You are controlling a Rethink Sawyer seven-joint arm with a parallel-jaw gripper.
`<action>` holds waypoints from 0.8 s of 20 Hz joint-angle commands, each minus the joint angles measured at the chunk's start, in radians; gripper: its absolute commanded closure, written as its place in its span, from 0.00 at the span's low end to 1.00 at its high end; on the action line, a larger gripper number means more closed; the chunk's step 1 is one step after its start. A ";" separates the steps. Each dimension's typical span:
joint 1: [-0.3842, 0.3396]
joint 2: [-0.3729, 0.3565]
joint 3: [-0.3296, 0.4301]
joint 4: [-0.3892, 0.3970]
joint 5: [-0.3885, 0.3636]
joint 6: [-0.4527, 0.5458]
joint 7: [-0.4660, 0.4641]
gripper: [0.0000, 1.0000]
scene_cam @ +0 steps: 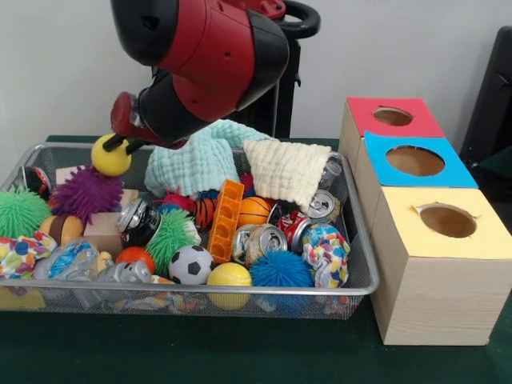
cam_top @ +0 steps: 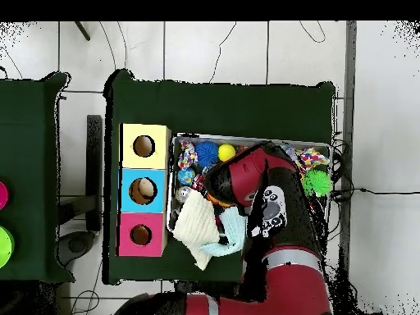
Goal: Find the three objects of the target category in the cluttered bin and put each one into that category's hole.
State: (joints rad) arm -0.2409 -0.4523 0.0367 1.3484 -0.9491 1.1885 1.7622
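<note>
Clamped between the black fingers of the claw (scene_cam: 114,146) sits a small yellow ball (scene_cam: 110,156), held above the back left part of the wire mesh bin (scene_cam: 362,240), just over a purple spiky ball (scene_cam: 85,193). Being round, the yellow ball shows no long axis and no pointing direction. The red and black arm (scene_cam: 200,64) slants down from the top of the front view toward the bin's left end.

Inside the bin lie a second yellow ball (scene_cam: 230,275) at the front edge, a black and white football-patterned ball (scene_cam: 190,264) just beside it, a blue spiky ball (scene_cam: 280,270), a green spiky ball (scene_cam: 19,211) at the left end, an orange basketball-patterned ball (scene_cam: 254,210), an orange plastic block (scene_cam: 226,210) standing on end, crushed metal cans (scene_cam: 264,240), a mint green cloth (scene_cam: 200,160) and a cream waffle cloth (scene_cam: 286,170) draped over the back rim.

To the right of the bin, on the green bench (scene_cam: 240,352), stand three wooden boxes in a row, each with a round hole: a yellow-topped box (scene_cam: 445,220) nearest the front edge, a blue-topped box (scene_cam: 416,161) in the middle, and a red-topped box (scene_cam: 392,117) at the back.

In the overhead view the arm covers most of the bin, and the claw cannot be made out there.
</note>
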 commanded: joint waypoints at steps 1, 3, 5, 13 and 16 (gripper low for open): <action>-0.001 0.059 -0.005 0.111 -0.041 -0.256 0.184 1.00; 0.021 0.060 -0.019 0.122 -0.044 -0.258 0.189 1.00; 0.048 0.054 -0.037 0.138 -0.053 -0.316 0.234 1.00; 0.145 0.037 -0.093 0.196 -0.021 -0.510 0.330 1.00; 0.182 0.040 -0.118 0.215 -0.004 -0.527 0.338 0.00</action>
State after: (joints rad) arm -0.0892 -0.4516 -0.0671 1.4716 -0.9494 0.7510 1.8415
